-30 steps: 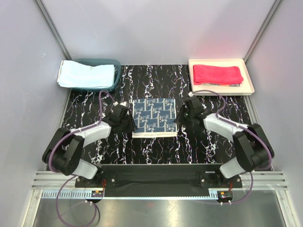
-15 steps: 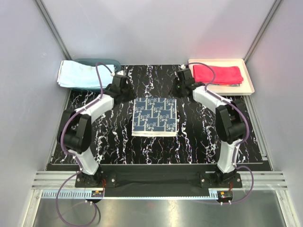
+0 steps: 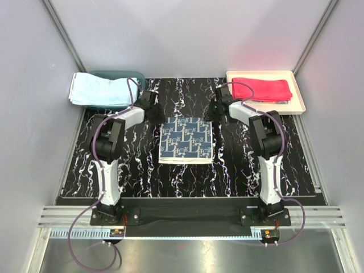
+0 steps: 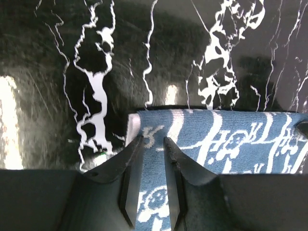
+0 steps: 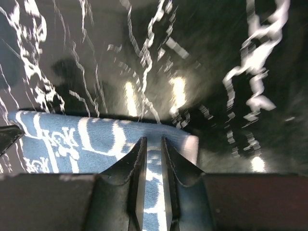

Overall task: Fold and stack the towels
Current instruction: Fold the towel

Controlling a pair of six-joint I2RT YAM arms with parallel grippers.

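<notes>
As left gripper point(image 4: 153, 144) and right gripper point(image 5: 153, 143) straddle the patterned towel's point(image 3: 186, 139) far corners, grasp is unclear.

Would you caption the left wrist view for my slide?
Left tool over a corner of the patterned towel on the marbled table.

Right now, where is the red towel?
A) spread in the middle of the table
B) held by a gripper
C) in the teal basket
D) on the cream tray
D: the red towel lies folded on the cream tray at the back right.
</notes>
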